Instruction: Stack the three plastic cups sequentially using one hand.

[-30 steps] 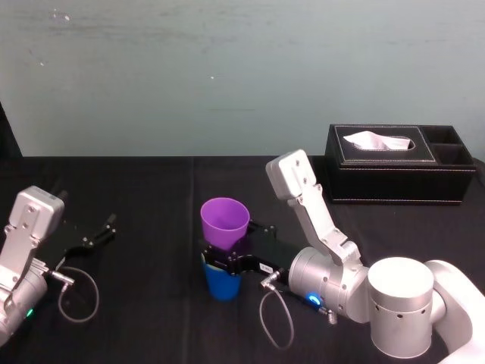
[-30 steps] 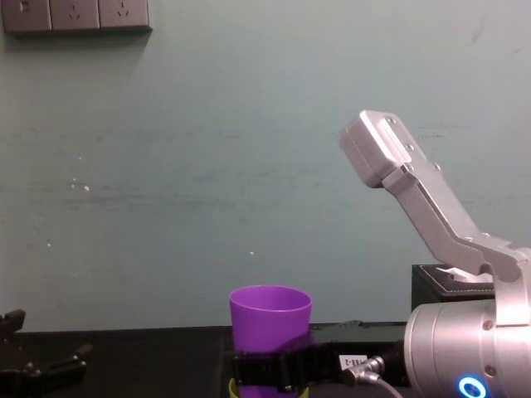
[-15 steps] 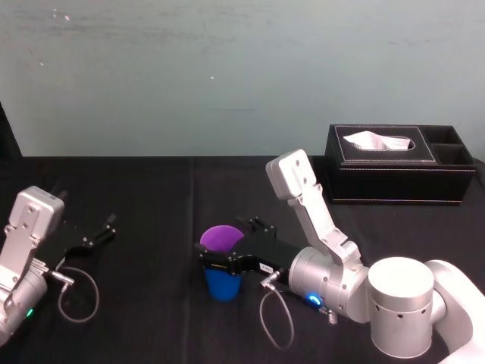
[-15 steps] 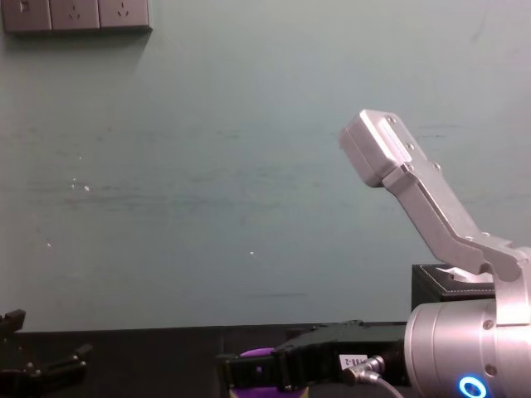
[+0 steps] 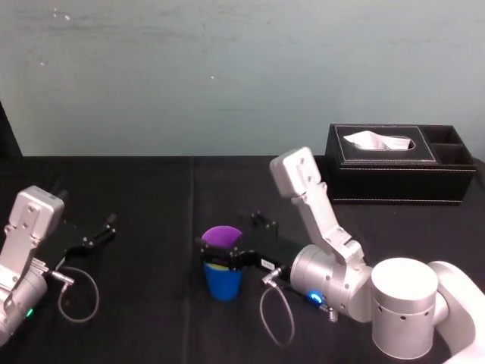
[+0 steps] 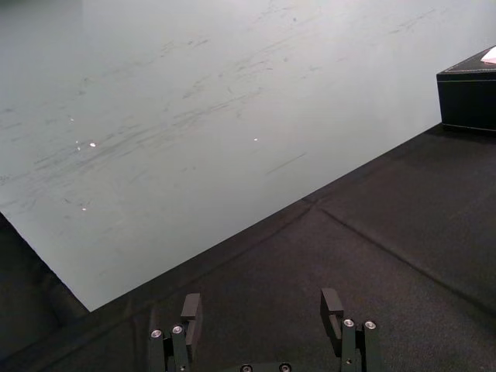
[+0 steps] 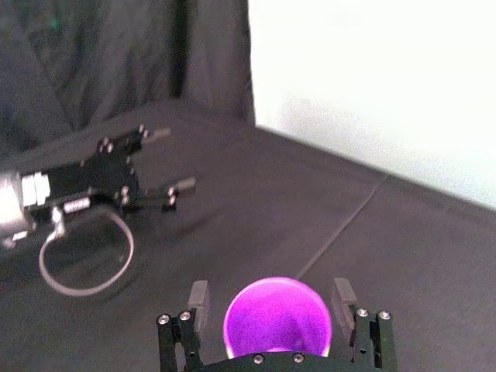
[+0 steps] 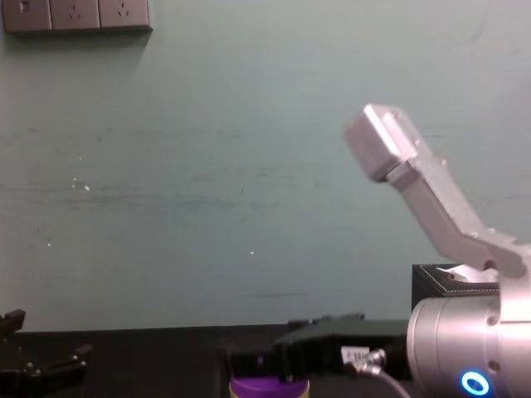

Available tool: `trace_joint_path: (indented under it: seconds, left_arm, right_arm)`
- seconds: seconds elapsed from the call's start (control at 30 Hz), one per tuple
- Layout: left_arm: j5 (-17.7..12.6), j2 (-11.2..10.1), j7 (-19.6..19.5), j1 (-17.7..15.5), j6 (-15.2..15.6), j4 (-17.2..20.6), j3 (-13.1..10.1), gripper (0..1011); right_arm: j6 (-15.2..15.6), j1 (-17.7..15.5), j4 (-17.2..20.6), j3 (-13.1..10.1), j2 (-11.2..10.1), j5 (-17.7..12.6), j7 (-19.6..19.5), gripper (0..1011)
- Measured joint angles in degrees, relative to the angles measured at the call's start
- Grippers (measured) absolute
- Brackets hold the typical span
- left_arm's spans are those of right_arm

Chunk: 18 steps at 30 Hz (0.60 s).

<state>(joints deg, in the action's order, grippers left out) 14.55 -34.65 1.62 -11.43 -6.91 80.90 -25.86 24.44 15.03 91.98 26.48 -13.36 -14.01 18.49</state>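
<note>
Resting at the black table's [image 5: 151,197] left, the left gripper [image 6: 261,298] sits idle, fingers spread wide. At centre the right gripper [image 7: 270,287] straddles the purple cup [image 7: 275,322] — fingers parted, slight gaps beside its rim. The purple cup is nested in the blue cup [image 5: 223,284], with a sliver of the yellow-green cup [image 5: 215,264] between them. Tissue box [image 5: 402,163] at far right.
</note>
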Motion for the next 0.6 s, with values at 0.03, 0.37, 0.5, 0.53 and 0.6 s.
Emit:
trace_joint_path:
  seconds: [0.03, 0.37, 0.5, 0.53, 0.6]
  left_arm:
    - [0.0, 0.0, 0.0, 0.0, 0.0, 0.0, 0.0, 1000]
    - [0.0, 0.0, 0.0, 0.0, 0.0, 0.0, 0.0, 1000]
    - [0.0, 0.0, 0.0, 0.0, 0.0, 0.0, 0.0, 1000]
    - [0.0, 0.0, 0.0, 0.0, 0.0, 0.0, 0.0, 1000]
    - [0.0, 0.0, 0.0, 0.0, 0.0, 0.0, 0.0, 1000]
  right_arm:
    - [-1.2, -0.3, 0.3, -0.4, 0.1, 0.0, -0.5, 1003]
    - [-7.2, -3.6, 1.7, -5.3, 2.8, 1.1, -8.6, 1003]
    - [-8.7, -4.9, 1.1, -7.3, 4.5, 3.4, -14.0, 1003]
    - [-9.1, -5.2, 0.8, -7.6, 4.8, 3.9, -15.0, 1003]
    - [-10.2, -5.8, -0.4, -8.3, 5.7, 5.5, -17.7, 1003]
